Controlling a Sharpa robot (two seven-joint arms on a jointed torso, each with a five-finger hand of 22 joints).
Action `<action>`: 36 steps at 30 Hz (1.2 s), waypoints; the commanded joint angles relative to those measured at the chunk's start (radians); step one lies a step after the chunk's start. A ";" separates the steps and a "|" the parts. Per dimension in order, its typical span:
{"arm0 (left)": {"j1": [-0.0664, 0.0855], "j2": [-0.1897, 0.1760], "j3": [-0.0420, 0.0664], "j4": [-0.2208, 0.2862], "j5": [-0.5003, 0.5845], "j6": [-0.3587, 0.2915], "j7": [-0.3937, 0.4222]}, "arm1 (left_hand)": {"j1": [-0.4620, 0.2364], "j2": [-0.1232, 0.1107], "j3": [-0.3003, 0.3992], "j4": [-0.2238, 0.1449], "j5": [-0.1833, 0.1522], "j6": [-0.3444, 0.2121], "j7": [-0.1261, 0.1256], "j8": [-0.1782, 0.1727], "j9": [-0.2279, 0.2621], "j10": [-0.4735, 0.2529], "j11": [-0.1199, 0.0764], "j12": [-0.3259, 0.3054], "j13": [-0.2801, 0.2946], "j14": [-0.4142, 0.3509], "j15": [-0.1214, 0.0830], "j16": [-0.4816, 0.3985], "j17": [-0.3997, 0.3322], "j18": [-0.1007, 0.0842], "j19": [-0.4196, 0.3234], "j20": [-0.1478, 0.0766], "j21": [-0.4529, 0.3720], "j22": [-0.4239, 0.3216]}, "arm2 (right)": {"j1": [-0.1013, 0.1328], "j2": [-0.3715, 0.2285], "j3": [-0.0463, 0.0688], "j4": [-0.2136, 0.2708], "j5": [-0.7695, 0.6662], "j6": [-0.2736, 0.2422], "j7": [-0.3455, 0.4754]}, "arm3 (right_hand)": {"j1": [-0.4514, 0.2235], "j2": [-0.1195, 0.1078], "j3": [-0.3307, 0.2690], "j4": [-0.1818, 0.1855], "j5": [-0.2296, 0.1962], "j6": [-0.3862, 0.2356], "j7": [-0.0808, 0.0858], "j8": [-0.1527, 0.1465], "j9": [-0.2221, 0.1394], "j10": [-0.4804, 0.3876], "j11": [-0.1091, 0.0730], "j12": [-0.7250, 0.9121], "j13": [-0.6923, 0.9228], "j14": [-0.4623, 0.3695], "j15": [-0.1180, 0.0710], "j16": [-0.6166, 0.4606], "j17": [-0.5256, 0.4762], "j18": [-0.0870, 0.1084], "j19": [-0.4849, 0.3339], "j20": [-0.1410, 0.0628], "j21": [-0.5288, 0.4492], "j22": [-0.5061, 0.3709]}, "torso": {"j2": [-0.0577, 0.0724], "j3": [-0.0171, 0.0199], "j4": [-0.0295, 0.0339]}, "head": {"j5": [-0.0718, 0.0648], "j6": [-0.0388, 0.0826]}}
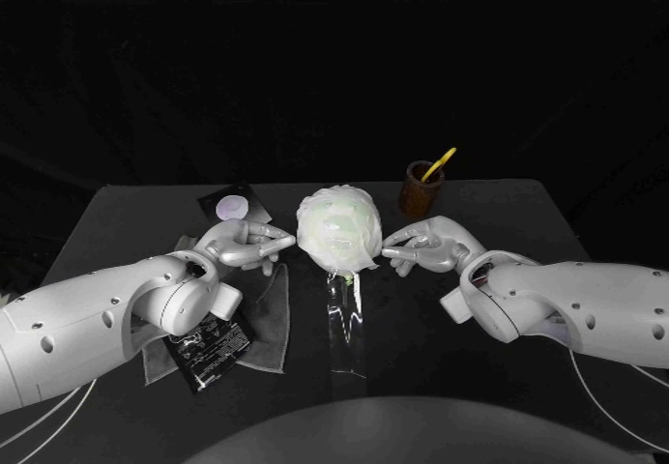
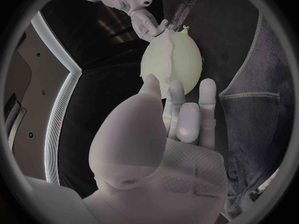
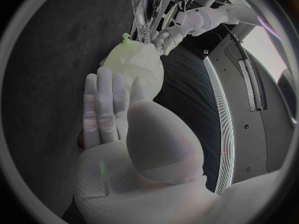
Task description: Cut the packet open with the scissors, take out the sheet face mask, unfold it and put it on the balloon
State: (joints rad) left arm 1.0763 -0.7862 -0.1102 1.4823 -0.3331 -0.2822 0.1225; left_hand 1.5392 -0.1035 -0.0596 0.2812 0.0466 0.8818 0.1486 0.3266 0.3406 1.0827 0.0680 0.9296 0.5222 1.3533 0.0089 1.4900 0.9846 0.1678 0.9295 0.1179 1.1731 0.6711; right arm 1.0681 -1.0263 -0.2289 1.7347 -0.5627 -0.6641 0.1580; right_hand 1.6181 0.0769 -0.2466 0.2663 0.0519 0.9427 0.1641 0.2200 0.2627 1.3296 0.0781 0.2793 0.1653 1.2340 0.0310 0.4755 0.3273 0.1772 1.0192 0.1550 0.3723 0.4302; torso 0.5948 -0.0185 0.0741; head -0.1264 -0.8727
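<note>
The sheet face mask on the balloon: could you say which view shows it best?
The head view: the white sheet face mask faces the camera. Each wrist view shows one edge of it, side-on, on the pale green balloon.

Black table (image 1: 139, 208) with cloth (image 1: 265, 319), packet (image 1: 209, 353), cup (image 1: 421, 188)

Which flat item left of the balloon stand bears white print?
The black packet, lying nearest the robot. The grey cloth beside it is plain, and the far card carries a pale disc.
</note>
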 commanded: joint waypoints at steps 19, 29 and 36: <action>-0.009 0.019 0.001 0.009 0.011 0.049 -0.002 | 0.050 0.031 -0.062 -0.001 0.001 0.005 0.008 0.002 -0.021 0.060 0.008 0.222 0.248 0.061 0.007 0.041 0.162 -0.012 0.044 0.002 0.070 0.097 | -0.003 0.022 0.001 -0.001 -0.074 -0.020 0.006 | 0.046 0.060 -0.139 -0.019 -0.003 0.026 -0.006 -0.040 -0.032 -0.110 -0.005 0.376 0.417 -0.078 -0.003 0.056 0.132 -0.001 -0.017 -0.018 0.170 0.149 | -0.002 -0.0005 0.0008 | 0.006 0.000; -0.015 0.025 0.001 0.012 0.018 0.042 0.003 | 0.084 0.060 -0.068 -0.006 0.002 0.054 -0.004 0.024 -0.022 0.116 -0.003 0.285 0.337 0.094 -0.001 0.053 0.241 -0.019 0.078 0.000 0.098 0.146 | -0.004 0.025 0.001 0.003 -0.077 -0.024 0.007 | 0.050 0.080 -0.173 -0.032 -0.003 0.033 -0.005 -0.043 -0.035 -0.079 -0.004 0.531 0.589 -0.079 -0.003 0.056 0.150 0.000 -0.030 -0.018 0.208 0.185 | -0.001 -0.0006 0.0003 | 0.003 0.000; -0.021 0.027 0.001 0.010 0.030 0.016 -0.001 | 0.122 0.090 -0.058 -0.012 0.002 0.109 -0.028 0.048 -0.017 0.160 -0.025 0.316 0.392 0.123 -0.021 0.059 0.306 -0.028 0.123 -0.010 0.126 0.198 | -0.004 0.025 0.001 0.005 -0.078 -0.034 0.009 | 0.045 0.095 -0.197 -0.044 -0.003 0.049 -0.009 -0.038 -0.035 -0.038 -0.006 0.667 0.735 -0.073 -0.005 0.057 0.162 0.001 -0.036 -0.020 0.243 0.216 | -0.002 -0.0003 0.0007 | -0.001 0.000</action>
State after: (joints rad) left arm 1.0567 -0.7620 -0.1098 1.4909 -0.3185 -0.2568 0.1189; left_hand 1.6424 -0.0198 -0.1184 0.2714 0.0465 0.9867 0.1193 0.3714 0.3225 1.2070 0.0737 1.2084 0.8385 1.4644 -0.0087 1.5459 1.2869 0.1533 1.0479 0.1069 1.2963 0.8673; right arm 1.0647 -1.0028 -0.2286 1.7362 -0.6247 -0.6936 0.1560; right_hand 1.6635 0.1630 -0.4329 0.2223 0.0501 0.9854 0.1521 0.1803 0.2275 1.2829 0.0769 0.9359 0.8914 1.1610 0.0307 0.5269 0.4891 0.1609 0.9905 0.1327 0.6123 0.6441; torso 0.5933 -0.0189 0.0744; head -0.1257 -0.8727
